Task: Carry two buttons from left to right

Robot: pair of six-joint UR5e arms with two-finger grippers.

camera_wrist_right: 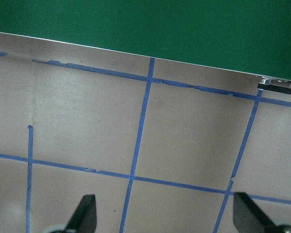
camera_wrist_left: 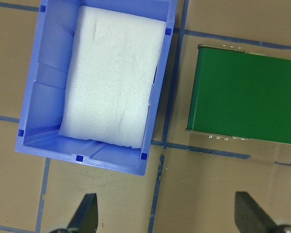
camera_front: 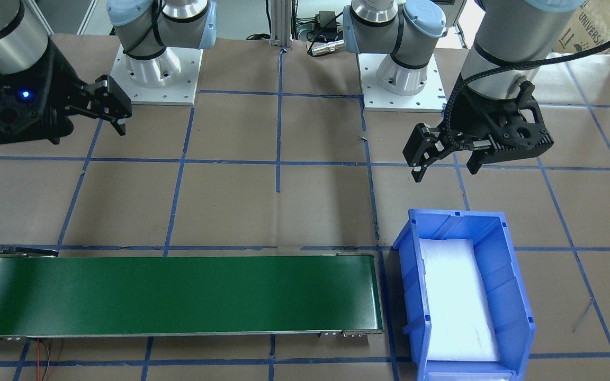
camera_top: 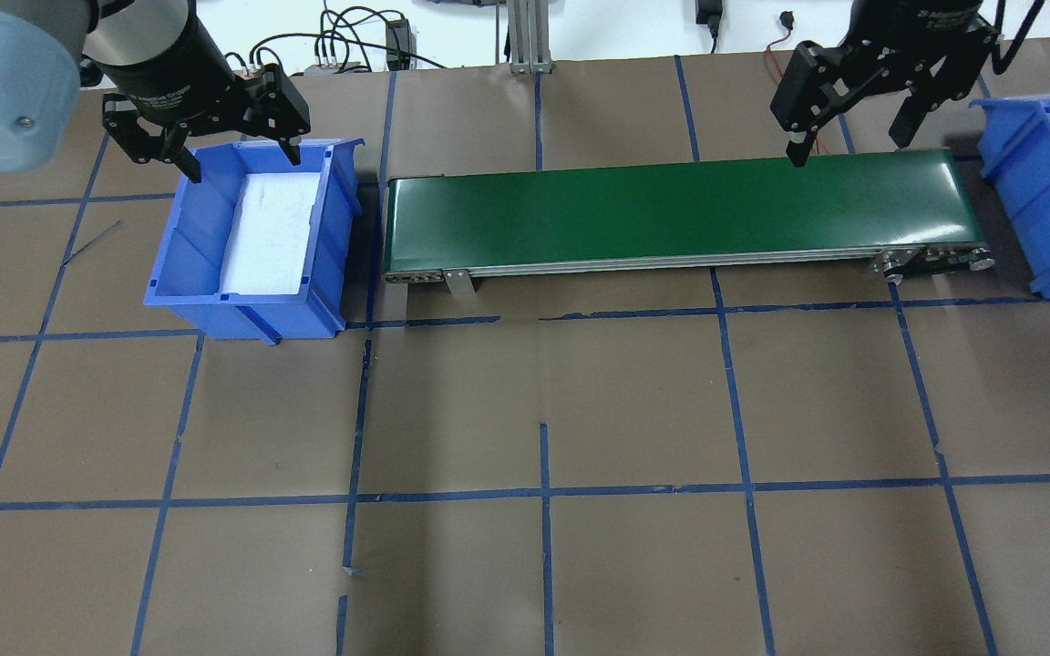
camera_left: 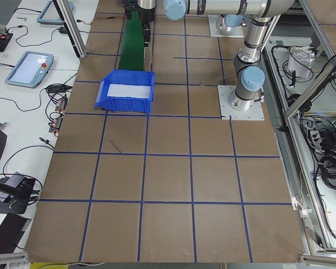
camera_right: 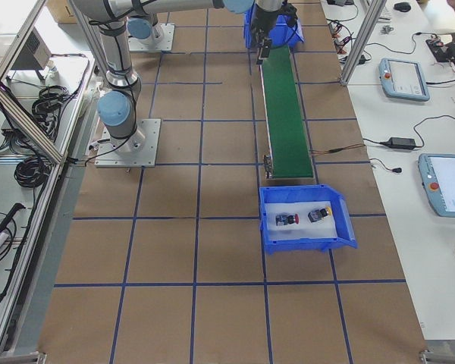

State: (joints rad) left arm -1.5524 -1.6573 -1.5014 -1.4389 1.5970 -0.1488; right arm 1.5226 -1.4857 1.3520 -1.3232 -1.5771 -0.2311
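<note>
Front-facing view: found the left gripper (camera_front: 442, 172) spread wide and empty, up off the table near the left-hand blue plastic bin (camera_front: 511, 296). Saw nothing in that bin but a white foam pad (camera_front: 453, 301). Found the right gripper (camera_front: 115, 108) likewise parted and holding nothing. Read "UNIVERSA", cut off at the edge, on a brown cardboard carton (camera_front: 601, 26).

Overhead view: saw the long green conveyor belt (camera_top: 671, 210) bare between the two bins. Could not make out the small white print on the left wrist.

Left side view: saw only foam in the near bin and found no legible writing.

Right side view: spotted the red-capped grey-black push-button switch (camera_right: 286, 220) and the yellow-capped grey-black push-button switch (camera_right: 318, 214). Found them lying side by side, not touching, on the foam in the right-hand blue plastic bin (camera_right: 307, 244).

Wrist views: confirmed wide openings on both sides, with nothing between the fingertips.

Judged the transport as good as done, with both switches at the right end. Thought it wisest to hold both grippers high and clear of the bin walls and to leave the switches untouched. Thought it wise also to check the left bin and the belt for strays.
</note>
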